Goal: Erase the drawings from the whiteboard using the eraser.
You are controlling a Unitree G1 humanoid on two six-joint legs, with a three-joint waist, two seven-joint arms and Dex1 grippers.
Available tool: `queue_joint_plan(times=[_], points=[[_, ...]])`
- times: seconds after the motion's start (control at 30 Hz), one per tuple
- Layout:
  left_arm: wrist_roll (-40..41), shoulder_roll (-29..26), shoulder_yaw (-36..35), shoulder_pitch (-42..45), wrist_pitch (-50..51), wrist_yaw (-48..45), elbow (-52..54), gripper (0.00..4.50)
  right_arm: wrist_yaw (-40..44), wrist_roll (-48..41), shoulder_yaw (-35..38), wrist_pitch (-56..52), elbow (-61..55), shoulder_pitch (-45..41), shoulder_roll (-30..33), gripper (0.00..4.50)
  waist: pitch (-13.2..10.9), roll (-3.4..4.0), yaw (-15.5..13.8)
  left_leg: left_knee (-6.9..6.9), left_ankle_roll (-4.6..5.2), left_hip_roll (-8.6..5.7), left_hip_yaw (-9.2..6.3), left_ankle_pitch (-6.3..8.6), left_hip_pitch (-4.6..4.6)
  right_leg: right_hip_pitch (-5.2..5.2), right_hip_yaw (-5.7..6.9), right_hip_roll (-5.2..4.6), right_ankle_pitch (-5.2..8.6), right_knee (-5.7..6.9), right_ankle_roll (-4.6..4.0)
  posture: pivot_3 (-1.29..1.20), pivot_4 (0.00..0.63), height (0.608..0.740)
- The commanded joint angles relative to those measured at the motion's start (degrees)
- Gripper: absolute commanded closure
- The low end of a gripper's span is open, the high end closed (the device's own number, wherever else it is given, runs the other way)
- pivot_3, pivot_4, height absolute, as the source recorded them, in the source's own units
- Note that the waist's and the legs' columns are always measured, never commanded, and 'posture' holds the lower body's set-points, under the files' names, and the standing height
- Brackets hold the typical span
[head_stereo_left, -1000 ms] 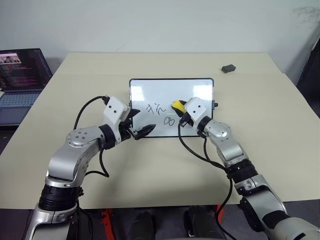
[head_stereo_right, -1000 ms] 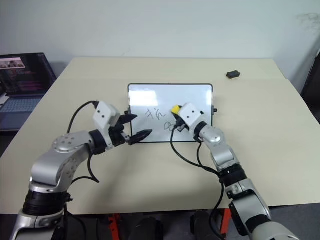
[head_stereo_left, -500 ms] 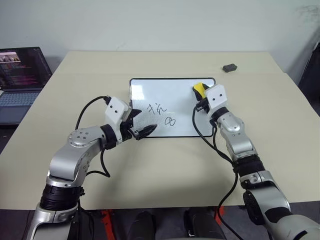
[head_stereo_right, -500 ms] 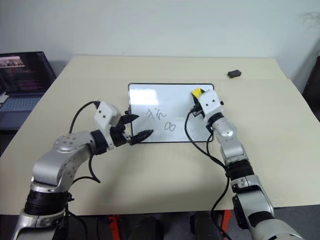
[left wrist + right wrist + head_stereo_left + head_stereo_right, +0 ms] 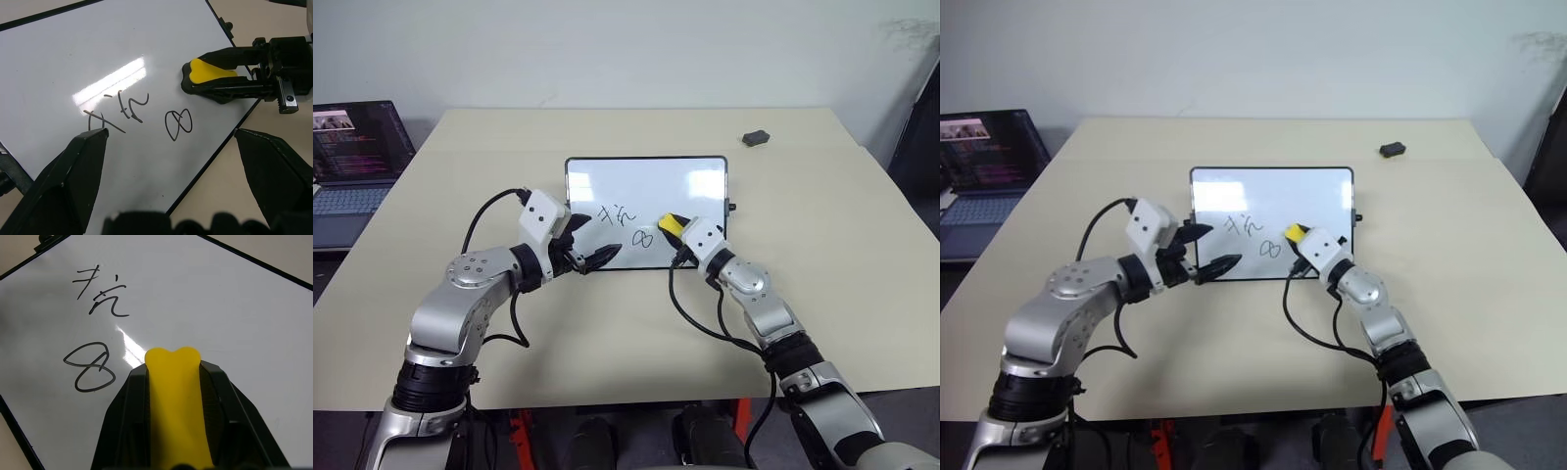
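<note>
Right now the right gripper [image 5: 670,226] has its jaws clamped on the eraser [image 5: 668,224], a small yellow block with a dark underside, held by its long sides so the yellow nose sticks out past the black fingers [image 5: 124,431]. Eraser sits on the whiteboard [image 5: 685,176], lower centre of the board in the left eye view, just right of the looped figure-eight. In the left wrist view the dark underside looks to touch the glossy face, though contact can't be confirmed.

Drawings [image 5: 628,223] all there: character squiggles upper left of the eraser, figure-eight [image 5: 90,373] just beside its nose, not yet wiped.

Left gripper [image 5: 590,251] hovers at the board's lower left edge, centre-left of frame, jaws apart and empty, one tip over the frame near the squiggles.

Handling, judged: eraser looks light and somewhat soft, so a side pinch is enough; keep the dark pad flat on the board. Whiteboard is thin, stiff, slick, and lies loose on the beige surface [image 5: 607,333], so it could slide under sideways wiping; the left jaws are well placed to pin the frame. Marker lines are thin and should come off with light pressure.

Elsewhere: laptop [image 5: 352,147] at far left of frame, small dark grey lump [image 5: 756,137] at upper right, well apart from the board.
</note>
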State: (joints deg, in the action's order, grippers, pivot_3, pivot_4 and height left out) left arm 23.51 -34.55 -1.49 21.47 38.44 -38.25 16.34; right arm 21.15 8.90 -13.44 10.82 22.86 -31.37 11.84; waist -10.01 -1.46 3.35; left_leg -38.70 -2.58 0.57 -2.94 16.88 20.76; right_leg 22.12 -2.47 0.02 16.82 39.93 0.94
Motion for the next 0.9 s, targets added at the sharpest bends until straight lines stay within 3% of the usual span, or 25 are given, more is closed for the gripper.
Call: queue_joint_plan(times=[0.03,0.3,0.47,0.67,0.9], points=[[0.2,0.2,-1.0,0.3,-0.7,0.4,1.1,0.00,-0.5,-1.1,2.6,-2.2,-3.0,0.0,0.9,3.49,0.0,0.00,-0.1,0.00,0.00,0.00,-0.02,0.00,0.04,0.03,0.01,0.00,0.00,0.00,0.00,0.00,0.150,0.740],[1.6,0.0,-3.9,-2.9,0.3,1.8,3.2,0.00,2.9,-15.7,10.9,-20.9,-21.5,3.3,0.6,3.49,-0.1,0.03,-0.5,0.17,-0.01,0.03,-0.08,0.01,0.25,0.14,0.06,-0.03,0.01,-0.30,0.00,0.00,0.150,0.740],[1.9,-1.3,-6.4,-7.5,0.8,2.4,5.8,0.00,8.7,-21.8,11.1,-31.7,-34.3,10.5,5.1,3.49,-0.1,0.04,-1.0,0.78,-0.01,0.06,-0.09,0.01,0.29,0.16,0.11,-0.04,0.02,-0.92,-0.01,0.00,0.150,0.740],[2.1,-2.3,-8.8,-11.5,0.9,3.3,8.0,0.00,15.2,-19.5,5.9,-32.2,-42.8,19.1,13.5,3.49,-0.1,0.03,-1.5,0.75,-0.02,0.00,-0.08,0.05,0.73,0.53,0.12,-0.15,0.11,-0.99,0.07,0.00,0.150,0.740],[1.8,-3.6,-10.3,-15.5,0.8,3.1,8.6,0.00,13.1,-12.3,1.8,-24.8,-42.7,20.5,14.6,3.50,-0.1,0.03,-1.5,0.72,-0.03,0.00,-0.10,0.03,0.67,0.50,0.16,-0.14,0.11,-0.91,0.07,0.00,0.150,0.740]])
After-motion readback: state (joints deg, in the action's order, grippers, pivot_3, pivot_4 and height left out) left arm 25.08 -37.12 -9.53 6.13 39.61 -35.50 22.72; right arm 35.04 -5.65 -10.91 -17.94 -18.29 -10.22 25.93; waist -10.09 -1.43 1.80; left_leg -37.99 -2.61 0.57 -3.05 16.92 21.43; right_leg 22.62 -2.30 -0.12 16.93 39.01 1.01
